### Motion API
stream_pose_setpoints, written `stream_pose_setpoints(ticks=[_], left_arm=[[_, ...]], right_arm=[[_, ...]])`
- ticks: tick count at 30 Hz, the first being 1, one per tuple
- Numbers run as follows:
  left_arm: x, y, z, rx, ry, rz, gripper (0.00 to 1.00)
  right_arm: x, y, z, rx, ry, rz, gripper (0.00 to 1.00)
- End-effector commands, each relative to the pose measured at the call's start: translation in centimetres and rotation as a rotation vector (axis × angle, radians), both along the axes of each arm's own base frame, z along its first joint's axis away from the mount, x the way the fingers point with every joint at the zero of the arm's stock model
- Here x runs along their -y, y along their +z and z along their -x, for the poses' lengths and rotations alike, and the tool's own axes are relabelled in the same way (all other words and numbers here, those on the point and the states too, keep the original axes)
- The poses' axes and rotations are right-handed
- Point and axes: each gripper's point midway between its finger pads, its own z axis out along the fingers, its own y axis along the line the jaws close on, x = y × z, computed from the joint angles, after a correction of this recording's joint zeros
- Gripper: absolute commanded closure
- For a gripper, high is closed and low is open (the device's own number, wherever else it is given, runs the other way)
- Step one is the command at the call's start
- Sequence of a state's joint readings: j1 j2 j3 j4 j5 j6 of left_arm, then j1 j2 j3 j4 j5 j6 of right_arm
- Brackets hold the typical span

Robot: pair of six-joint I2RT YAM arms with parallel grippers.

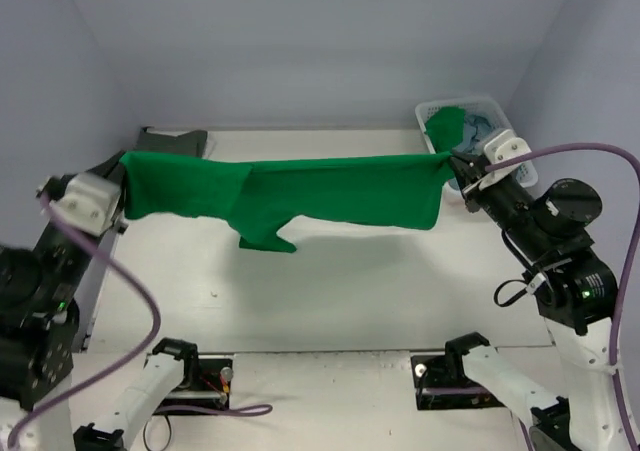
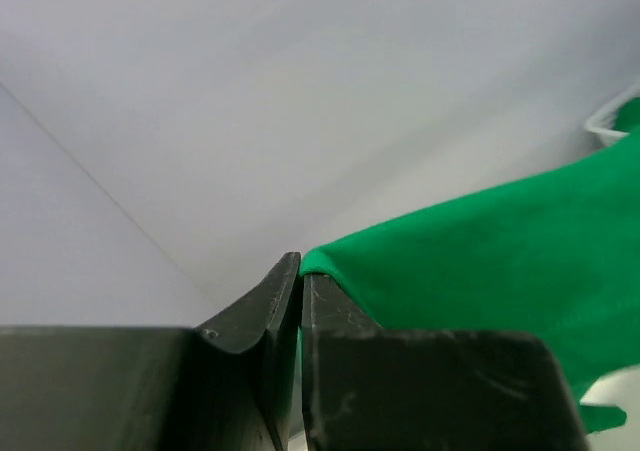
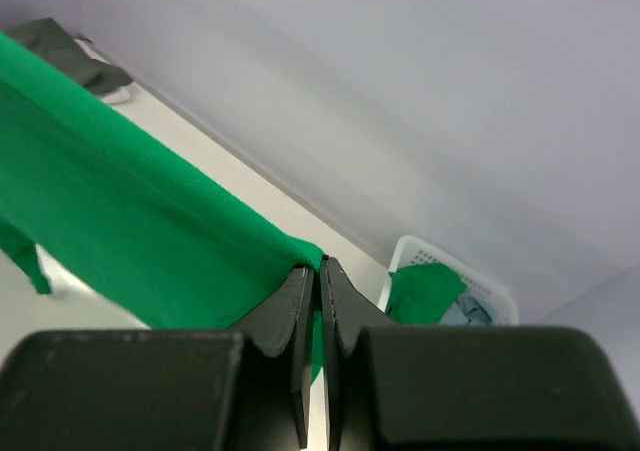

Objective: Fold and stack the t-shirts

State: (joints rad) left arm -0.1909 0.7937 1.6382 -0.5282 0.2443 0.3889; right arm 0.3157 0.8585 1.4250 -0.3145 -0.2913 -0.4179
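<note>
While stretched in mid-air above white tabletop (image 1: 330, 301), bright green cloth t-shirt (image 1: 300, 191) pinched at opposite top corners: left gripper (image 2: 300, 271) and right gripper (image 3: 320, 271) both pressed tight on fabric. Long axis left to right, level between arms; neither arm nearer. Probably to be lowered straight down and laid flat. Farther back: dark grey-olive cloth shirt (image 1: 175, 139) far left, white plastic basket (image 1: 495, 104) far right.

Plain pale walls (image 1: 320, 41) stood on three sides of the white table (image 1: 350, 291). The light was soft and even.
</note>
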Motion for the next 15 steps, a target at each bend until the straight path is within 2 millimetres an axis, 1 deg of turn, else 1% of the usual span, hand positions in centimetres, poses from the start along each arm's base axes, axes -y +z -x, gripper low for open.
stream_pose_setpoints(ticks=[1, 2, 3, 4, 5, 6, 7, 8, 9, 10, 12, 14, 15], left_arm=[[1.0, -2.2, 2.4, -0.051, -0.083, -0.054, 1.0], [1.1, -2.4, 3.3, -0.041, -0.095, -0.06, 1.0], [0.9, -2.2, 5.1, -0.007, -0.101, -0.056, 1.0], [1.0, -2.8, 5.5, -0.015, -0.108, -0.055, 1.0], [1.1, -3.0, 6.3, -0.006, -0.12, -0.055, 1.0], [0.9, -3.0, 7.9, 0.03, -0.122, -0.053, 1.0], [0.9, -3.5, 8.1, 0.033, -0.123, -0.05, 1.0], [0.8, -3.6, 8.7, 0.049, -0.121, -0.047, 1.0], [0.6, -3.5, 10.3, 0.09, -0.118, -0.046, 1.0], [0.4, -3.5, 10.7, 0.106, -0.109, -0.047, 1.0], [-0.2, -3.1, 12.6, 0.16, -0.086, -0.04, 1.0], [-0.5, -2.7, 13.7, 0.188, -0.073, -0.03, 1.0], [-0.6, -2.6, 13.9, 0.19, -0.068, -0.028, 1.0]], right_arm=[[-0.4, -0.1, 1.8, 0.006, 0.049, -0.023, 1.0], [-0.5, 0.1, 2.5, 0.017, 0.073, -0.021, 1.0], [-0.3, 0.1, 3.2, 0.025, 0.084, -0.014, 1.0], [-0.4, 0.0, 3.6, 0.026, 0.096, -0.012, 1.0], [-0.5, -0.1, 4.1, 0.025, 0.114, -0.01, 1.0], [-0.4, -0.1, 4.4, 0.023, 0.117, -0.015, 1.0], [-0.4, -0.1, 4.6, 0.03, 0.122, -0.017, 1.0], [-0.2, 0.3, 5.1, 0.046, 0.122, -0.019, 1.0], [-0.1, 0.6, 5.4, 0.057, 0.124, -0.02, 1.0], [0.1, 1.1, 5.7, 0.075, 0.116, -0.023, 1.0], [0.4, 1.7, 6.3, 0.103, 0.107, -0.026, 1.0], [0.3, 1.7, 6.5, 0.101, 0.115, -0.032, 1.0], [0.1, 1.6, 6.6, 0.097, 0.128, -0.034, 1.0]])
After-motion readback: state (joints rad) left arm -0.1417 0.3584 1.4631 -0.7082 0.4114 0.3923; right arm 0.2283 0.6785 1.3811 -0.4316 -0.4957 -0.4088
